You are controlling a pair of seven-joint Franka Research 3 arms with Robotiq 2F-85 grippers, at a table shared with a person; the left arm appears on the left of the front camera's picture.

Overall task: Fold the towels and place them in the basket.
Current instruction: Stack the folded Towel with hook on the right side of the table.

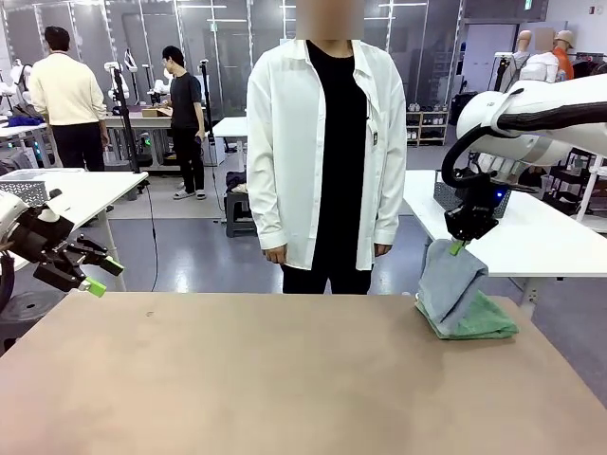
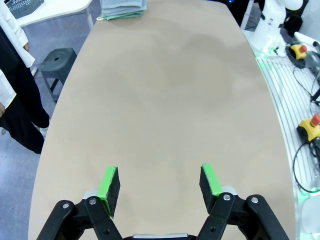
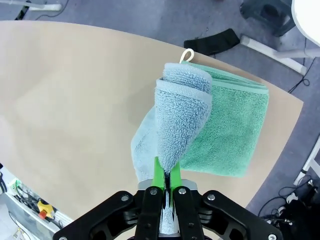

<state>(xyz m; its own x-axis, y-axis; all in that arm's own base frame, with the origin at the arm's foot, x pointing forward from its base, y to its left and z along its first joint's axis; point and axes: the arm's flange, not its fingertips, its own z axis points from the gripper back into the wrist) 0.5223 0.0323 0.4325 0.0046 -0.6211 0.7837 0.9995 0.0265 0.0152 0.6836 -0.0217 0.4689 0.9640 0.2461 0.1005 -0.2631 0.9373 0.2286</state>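
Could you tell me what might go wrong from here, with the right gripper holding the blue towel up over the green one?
1. The right gripper pinches only a narrow fold of the blue towel, so it may slip out or unfold as it hangs.
2. The blue towel's lower part seems to rest on the green towel; moving it could drag that one along.
3. Both sit near the table edge and could slide off.

We saw a matt, smooth tan table (image 1: pixel 237 379) with faint scuffs. The blue-grey towel (image 3: pixel 175 120) was thick, fuzzy terry cloth, and the mint green towel (image 3: pixel 230 135) under it had a finer looped pile. The gripper pads (image 2: pixel 107 182) looked rubbery green on black plastic fingers.
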